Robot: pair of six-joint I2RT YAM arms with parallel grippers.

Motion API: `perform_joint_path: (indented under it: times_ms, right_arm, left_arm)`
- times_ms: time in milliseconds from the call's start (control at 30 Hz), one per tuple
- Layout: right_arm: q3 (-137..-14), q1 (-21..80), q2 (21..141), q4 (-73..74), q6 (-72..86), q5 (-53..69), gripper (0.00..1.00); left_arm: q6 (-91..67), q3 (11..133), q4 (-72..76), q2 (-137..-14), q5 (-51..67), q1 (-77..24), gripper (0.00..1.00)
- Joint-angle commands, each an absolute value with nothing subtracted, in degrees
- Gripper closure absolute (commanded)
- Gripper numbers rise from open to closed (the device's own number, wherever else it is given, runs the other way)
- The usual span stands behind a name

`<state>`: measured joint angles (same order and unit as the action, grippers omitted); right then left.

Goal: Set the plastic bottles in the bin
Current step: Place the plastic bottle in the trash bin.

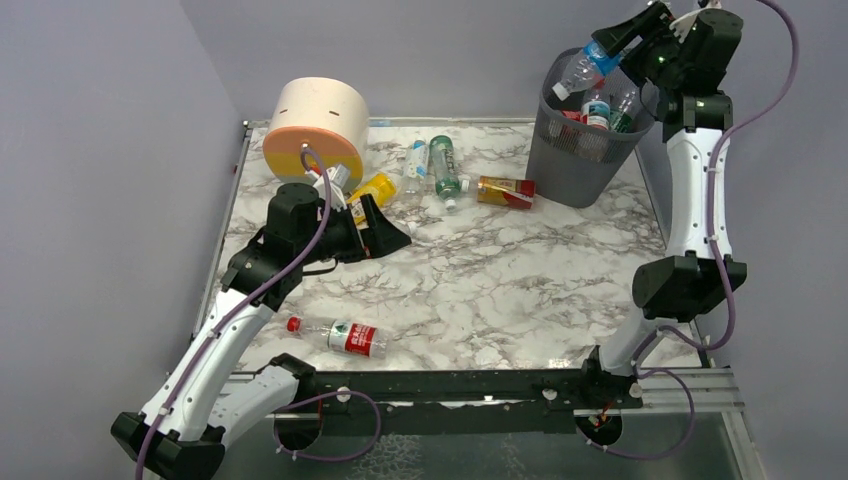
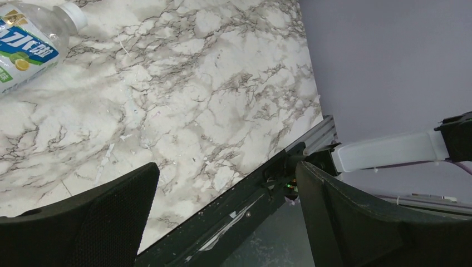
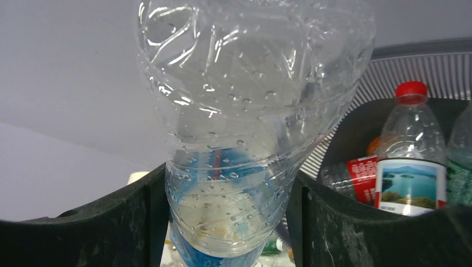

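My right gripper (image 1: 622, 42) is shut on a clear bottle with a blue label (image 1: 583, 68), held tilted above the rim of the dark grey mesh bin (image 1: 575, 160). In the right wrist view the bottle (image 3: 245, 139) fills the gap between the fingers (image 3: 345, 222). Several bottles (image 1: 597, 112) stand inside the bin, one with a red cap (image 3: 411, 156). My left gripper (image 1: 392, 238) is open and empty over the table's left half. Loose bottles lie on the table: a yellow one (image 1: 375, 187), a clear one (image 1: 415, 165), a green one (image 1: 444, 165), an orange one (image 1: 505, 190), and a red-labelled one (image 1: 340, 336).
The round beige-orange-yellow drawer unit (image 1: 315, 125) stands at the back left, just behind my left arm. A clear bottle with a white cap (image 2: 30, 47) shows at the top left of the left wrist view. The black rail (image 1: 450, 385) runs along the table's near edge.
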<state>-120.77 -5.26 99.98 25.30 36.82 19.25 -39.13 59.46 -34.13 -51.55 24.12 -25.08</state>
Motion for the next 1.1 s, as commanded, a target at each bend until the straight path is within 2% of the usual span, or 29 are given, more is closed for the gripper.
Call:
perform_joint_path:
  times_ms: [0,367,567,633,1067]
  right_arm:
    - [-122.8,-8.8,103.9,20.5,43.0,25.4,0.30]
    - [-126.5,-9.9,110.3,21.7,40.5,21.5,0.26]
    - [-128.2,-10.4,112.2,26.4,38.6,19.9,0.09]
    - [-127.0,-10.5,111.6,26.7,38.1,19.4,0.06]
    - [-127.7,-11.3,106.3,31.4,36.7,22.9,0.03]
  left_arm:
    - [-38.8,58.0,-34.7,-50.3,24.0,-24.7,0.01]
    - [-37.2,58.0,-35.0,-52.0,23.9,-24.7,0.01]
    - [-36.7,58.2,-35.0,-52.9,23.9,-24.7,0.01]
    - [-36.8,58.1,-35.0,-52.9,23.9,-24.7,0.01]
    - [-43.2,58.6,-41.2,-51.8,21.8,-24.7,0.01]
